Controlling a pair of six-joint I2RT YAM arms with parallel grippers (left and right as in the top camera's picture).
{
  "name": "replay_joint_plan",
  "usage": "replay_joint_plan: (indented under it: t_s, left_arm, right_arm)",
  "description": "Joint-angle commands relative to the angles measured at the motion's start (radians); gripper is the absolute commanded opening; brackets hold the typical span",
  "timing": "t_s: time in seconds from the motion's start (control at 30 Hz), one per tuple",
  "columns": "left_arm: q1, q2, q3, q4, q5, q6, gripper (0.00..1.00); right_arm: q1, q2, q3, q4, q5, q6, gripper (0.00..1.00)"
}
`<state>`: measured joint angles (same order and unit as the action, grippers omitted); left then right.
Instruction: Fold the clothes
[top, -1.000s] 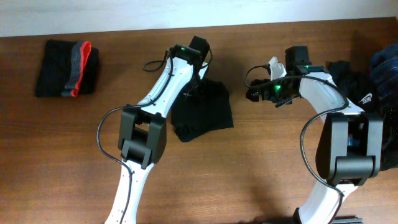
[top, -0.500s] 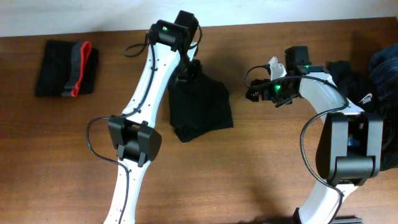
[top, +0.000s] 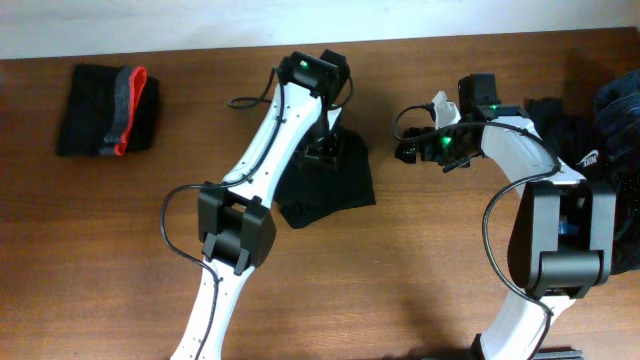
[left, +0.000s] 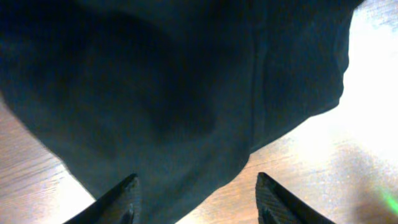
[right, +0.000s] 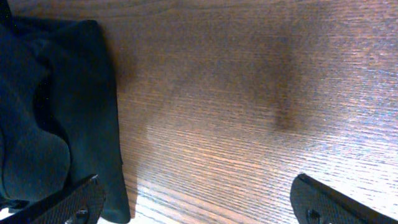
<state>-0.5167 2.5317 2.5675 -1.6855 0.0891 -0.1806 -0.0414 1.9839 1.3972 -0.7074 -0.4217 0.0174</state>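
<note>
- Nearest us, a crumpled black garment (top: 335, 190) lay in the middle of the tabletop (top: 420, 280).
- Over its far part we saw the left pincer (top: 323, 152), jaws apart, gripping nothing.
- The right pincer (top: 408, 150) hung wide over bare wood beside it.
- Farther: a heap of dark clothes (top: 585, 125) at right; a folded black and grey-red bundle (top: 108, 110) at left.
</note>
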Motion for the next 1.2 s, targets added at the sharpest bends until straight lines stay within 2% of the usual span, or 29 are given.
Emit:
replay_joint_plan:
  t_s: [0.0, 0.23, 0.43, 0.73, 0.9, 1.17]
  left_arm:
    - [0.004, -0.006, -0.015, -0.003, 0.008, -0.006, 0.63]
    - [0.004, -0.006, -0.055, -0.003, 0.008, -0.006, 0.64]
    - [-0.004, -0.006, -0.162, 0.006, -0.004, -0.006, 0.64]
    - [-0.006, -0.006, -0.434, 0.262, 0.039, -0.006, 0.64]
    - [-0.002, -0.03, -0.407, 0.253, 0.041, -0.005, 0.64]
    - [0.029, -0.152, -0.248, 0.171, -0.018, -0.006, 0.67]
  right_arm:
    - [0.002, 0.009, 0.019, 0.0, -0.016, -0.013, 0.99]
    - [0.002, 0.009, 0.019, -0.001, -0.016, -0.013, 0.99]
    - [0.002, 0.009, 0.019, 0.0, -0.016, -0.013, 0.99]
    - [0.002, 0.009, 0.019, 0.0, -0.016, -0.013, 0.99]
    - [0.002, 0.009, 0.019, 0.002, -0.016, -0.013, 0.99]
    - [0.002, 0.009, 0.019, 0.0, -0.016, -0.013, 0.99]
